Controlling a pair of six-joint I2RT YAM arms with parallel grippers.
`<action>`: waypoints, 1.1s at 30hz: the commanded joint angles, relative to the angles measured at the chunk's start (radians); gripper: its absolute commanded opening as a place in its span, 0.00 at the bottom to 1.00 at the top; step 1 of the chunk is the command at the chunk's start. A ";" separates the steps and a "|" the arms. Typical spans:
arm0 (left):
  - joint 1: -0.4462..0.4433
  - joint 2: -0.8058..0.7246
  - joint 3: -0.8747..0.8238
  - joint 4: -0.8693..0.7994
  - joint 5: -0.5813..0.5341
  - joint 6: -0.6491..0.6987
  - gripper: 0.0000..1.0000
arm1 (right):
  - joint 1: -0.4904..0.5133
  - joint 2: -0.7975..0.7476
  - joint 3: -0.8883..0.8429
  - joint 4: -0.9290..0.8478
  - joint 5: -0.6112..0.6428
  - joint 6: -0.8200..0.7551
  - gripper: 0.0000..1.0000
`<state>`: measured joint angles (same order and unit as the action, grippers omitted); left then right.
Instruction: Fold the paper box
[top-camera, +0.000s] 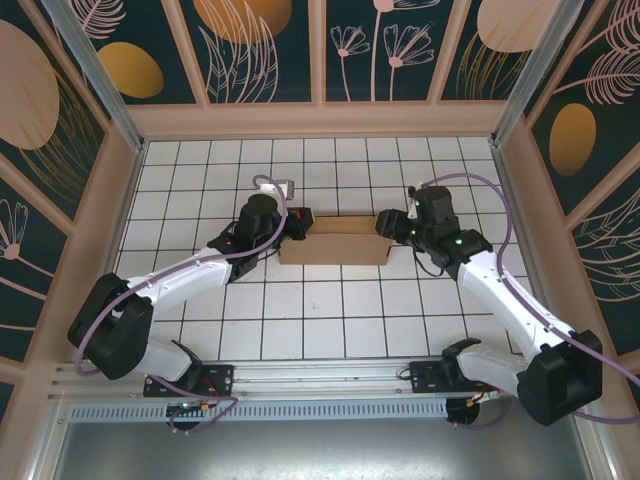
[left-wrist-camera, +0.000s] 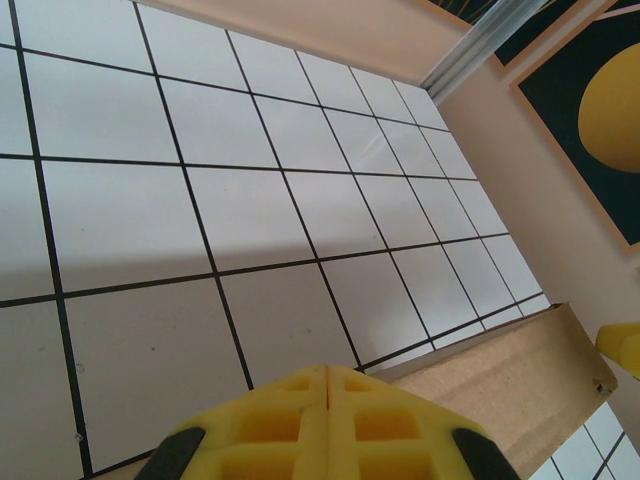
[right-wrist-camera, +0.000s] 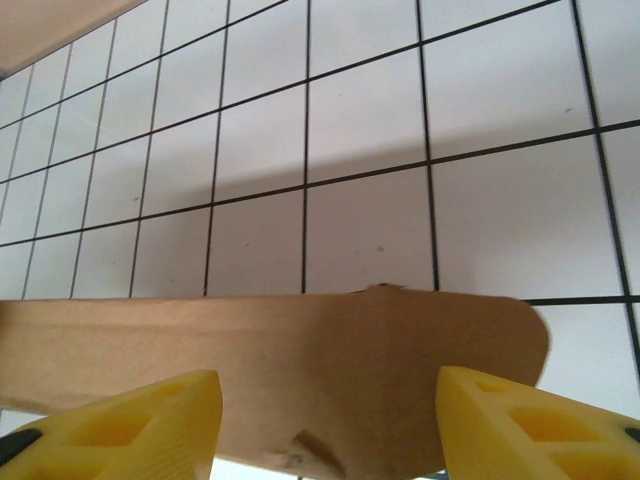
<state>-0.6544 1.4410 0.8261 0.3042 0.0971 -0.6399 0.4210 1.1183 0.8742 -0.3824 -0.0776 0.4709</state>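
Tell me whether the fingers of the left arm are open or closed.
Closed: in the left wrist view the two yellow fingers meet along one seam, with no gap and nothing between them.

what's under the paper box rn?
The paper box sits on the white tiled table; bare tiles show along its near and far edges. The patch directly beneath is covered by cardboard, so whether anything lies under it can't be seen.
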 joint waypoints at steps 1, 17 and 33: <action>0.002 0.006 -0.029 -0.035 0.012 0.016 0.00 | -0.010 0.024 0.003 -0.011 0.022 -0.028 0.59; 0.002 0.032 -0.067 0.021 0.056 -0.013 0.00 | -0.029 0.057 -0.125 0.145 -0.197 0.111 0.42; 0.002 0.036 -0.094 0.026 0.030 -0.045 0.00 | -0.048 -0.010 0.018 0.014 0.000 -0.015 0.52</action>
<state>-0.6495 1.4429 0.7639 0.4347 0.1188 -0.6640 0.3622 1.1465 0.8124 -0.2741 -0.1814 0.5209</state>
